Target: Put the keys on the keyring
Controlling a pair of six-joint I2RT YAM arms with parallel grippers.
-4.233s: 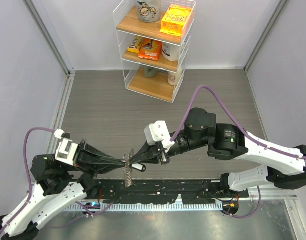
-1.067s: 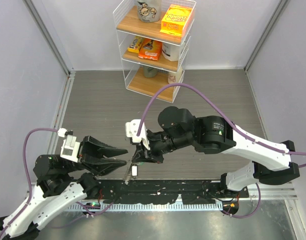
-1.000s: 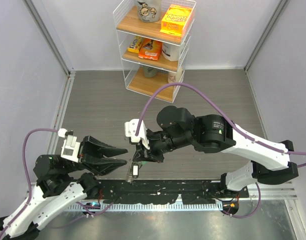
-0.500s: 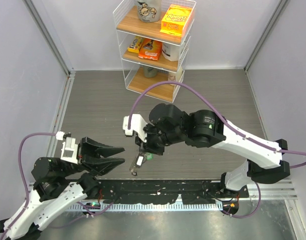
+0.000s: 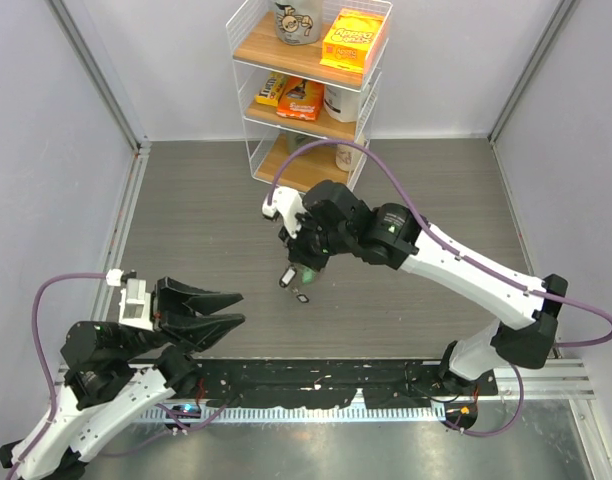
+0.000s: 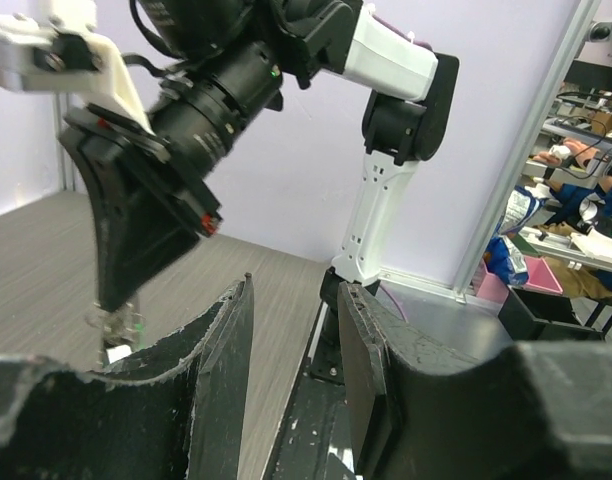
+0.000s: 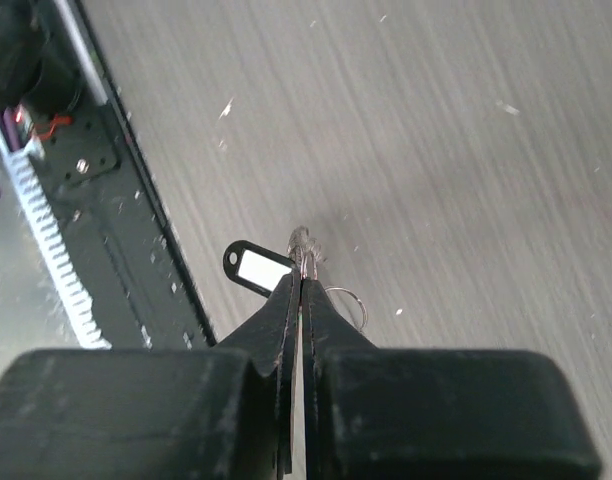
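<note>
My right gripper [image 5: 304, 266] is shut on the keyring [image 5: 305, 275], a short grey chain with a bright green piece, and holds it above the middle of the floor. Two tiny keys [image 5: 289, 279] with dark heads and pale parts dangle from it. In the right wrist view the shut gripper [image 7: 303, 276] pinches the chain [image 7: 304, 244]. One key [image 7: 256, 270] and a thin wire ring [image 7: 348, 303] hang beside it. My left gripper [image 5: 236, 307] is open and empty at the near left, well apart from the keyring. In the left wrist view the open gripper [image 6: 294, 287] shows the hanging keyring [image 6: 118, 324] at the far left.
A white wire shelf [image 5: 308, 95] with boxes, snack packs and mugs stands at the back centre. A black rail [image 5: 326, 385] runs along the near edge between the arm bases. Grey walls close in both sides.
Both grippers held the chain together; the left one let go and drew back to the near left. The right gripper carried the keyring and keys down and away from the rail.
</note>
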